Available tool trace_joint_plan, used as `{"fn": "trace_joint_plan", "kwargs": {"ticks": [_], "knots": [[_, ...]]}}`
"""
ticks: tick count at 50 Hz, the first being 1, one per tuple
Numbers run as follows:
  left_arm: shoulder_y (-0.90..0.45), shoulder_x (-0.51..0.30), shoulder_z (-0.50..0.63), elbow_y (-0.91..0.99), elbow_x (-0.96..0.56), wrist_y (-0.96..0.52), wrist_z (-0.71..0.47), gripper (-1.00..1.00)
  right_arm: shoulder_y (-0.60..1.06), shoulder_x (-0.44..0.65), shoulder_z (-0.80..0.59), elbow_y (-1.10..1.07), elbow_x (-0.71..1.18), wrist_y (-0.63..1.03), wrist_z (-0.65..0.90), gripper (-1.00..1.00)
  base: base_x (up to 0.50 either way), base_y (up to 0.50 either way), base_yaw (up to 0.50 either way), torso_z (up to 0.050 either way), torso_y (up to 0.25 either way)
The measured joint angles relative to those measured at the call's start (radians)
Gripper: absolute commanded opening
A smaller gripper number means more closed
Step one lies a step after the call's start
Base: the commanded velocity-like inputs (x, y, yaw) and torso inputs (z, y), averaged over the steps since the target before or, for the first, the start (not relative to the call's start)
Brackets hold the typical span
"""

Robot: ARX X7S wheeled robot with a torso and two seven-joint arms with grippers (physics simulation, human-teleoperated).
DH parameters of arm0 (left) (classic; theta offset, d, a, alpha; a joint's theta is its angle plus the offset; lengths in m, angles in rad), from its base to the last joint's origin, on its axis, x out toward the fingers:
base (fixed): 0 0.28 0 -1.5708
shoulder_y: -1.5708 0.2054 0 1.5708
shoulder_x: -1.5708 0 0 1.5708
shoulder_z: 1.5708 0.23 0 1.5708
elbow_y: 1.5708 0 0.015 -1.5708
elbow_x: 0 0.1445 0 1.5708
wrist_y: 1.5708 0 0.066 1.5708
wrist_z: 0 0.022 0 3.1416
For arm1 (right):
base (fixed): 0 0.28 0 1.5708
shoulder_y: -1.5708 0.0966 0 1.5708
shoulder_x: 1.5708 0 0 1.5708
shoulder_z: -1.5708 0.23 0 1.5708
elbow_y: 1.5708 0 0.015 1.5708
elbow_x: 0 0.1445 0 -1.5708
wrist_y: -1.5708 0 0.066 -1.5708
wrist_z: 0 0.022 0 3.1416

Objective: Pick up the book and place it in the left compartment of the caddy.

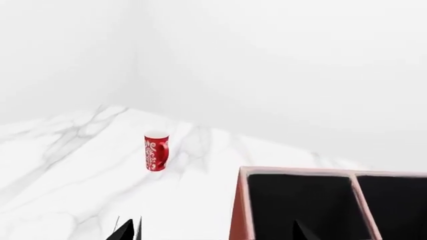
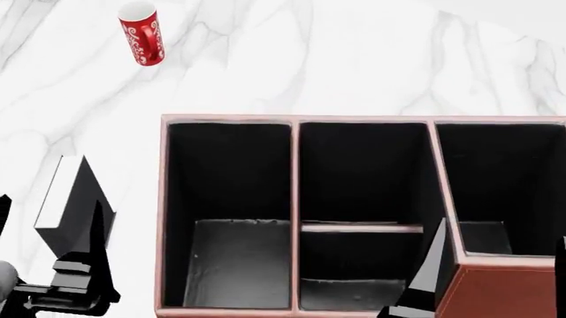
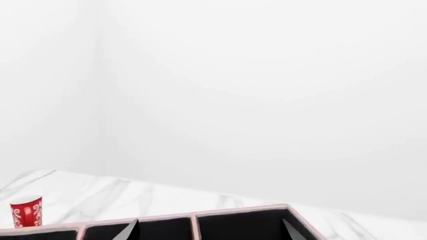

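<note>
Marble-patterned white tabletop (image 2: 372, 59) seen from the robot's head, looking down. A large reddish-brown caddy (image 2: 495, 291) with black lining and pale pink rims fills the lower middle and right of the view. It has three sections side by side. The left compartment (image 2: 232, 218) is long and undivided. The middle section is split by a pink crossbar (image 2: 361, 228). The third section sits at the right end, beside a slanted outer wall.

The book (image 2: 75, 202), black with a white page edge showing, is outside the caddy, just beside its left wall, in the lower left of the head view. It looks tilted and stands by the left gripper (image 2: 49, 255); one dark finger rises in front of its lower part and another shows at the view's left edge. The fingers appear to straddle the book, but whether they press on it cannot be told.

The right gripper (image 2: 495, 275) shows as two dark pointed fingers (image 2: 431, 268) spread well apart, over the near right part of the caddy, with nothing between them.

A red mug (image 2: 143, 33) with a white pattern stands on the tabletop far from the caddy, toward the far left. Both wrist views show it too, along with the caddy rim and plain white walls behind.
</note>
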Motion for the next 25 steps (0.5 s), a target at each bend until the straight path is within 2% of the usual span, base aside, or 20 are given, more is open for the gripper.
{"fn": "trace_joint_plan", "kwargs": {"ticks": [25], "knots": [[-0.219,-0.015,0.058,-0.279,0.029,-0.096,0.050,1.00,0.002,0.007,-0.008,0.001,0.008,-0.006,0.005,1.00,0.00,0.00,0.00,0.000,0.000]]}}
